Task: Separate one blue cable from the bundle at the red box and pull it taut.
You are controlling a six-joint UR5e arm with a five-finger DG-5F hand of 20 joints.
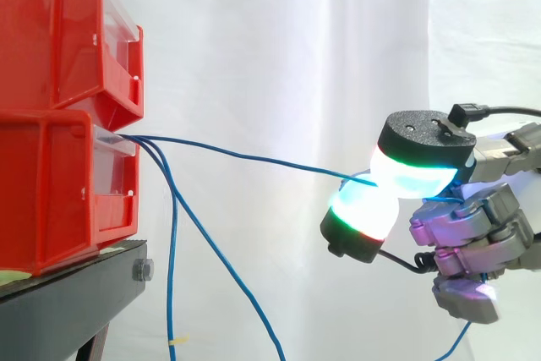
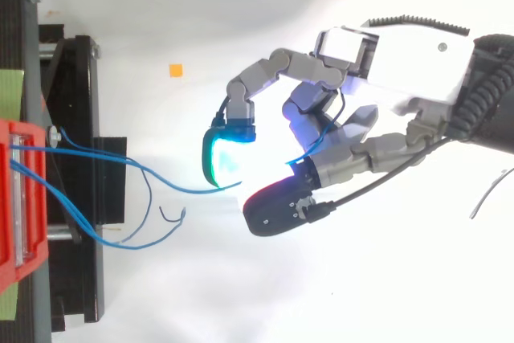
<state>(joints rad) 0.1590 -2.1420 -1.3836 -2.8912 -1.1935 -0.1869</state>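
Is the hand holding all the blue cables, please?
No, the hand pinches one blue cable, while two other cables hang from the red box.

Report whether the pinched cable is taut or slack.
Slightly slack: the cable bows gently between the lower bin and the hand, whose pads pinch it, rather than running straight.

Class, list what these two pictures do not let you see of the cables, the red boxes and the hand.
Side view: lower ends of the hanging cables, cut off by the bottom edge.
Both views: where the cables start inside the lower red box; its walls hide it.
Side view: the held cable at the grip, covered by the hand's fingers.
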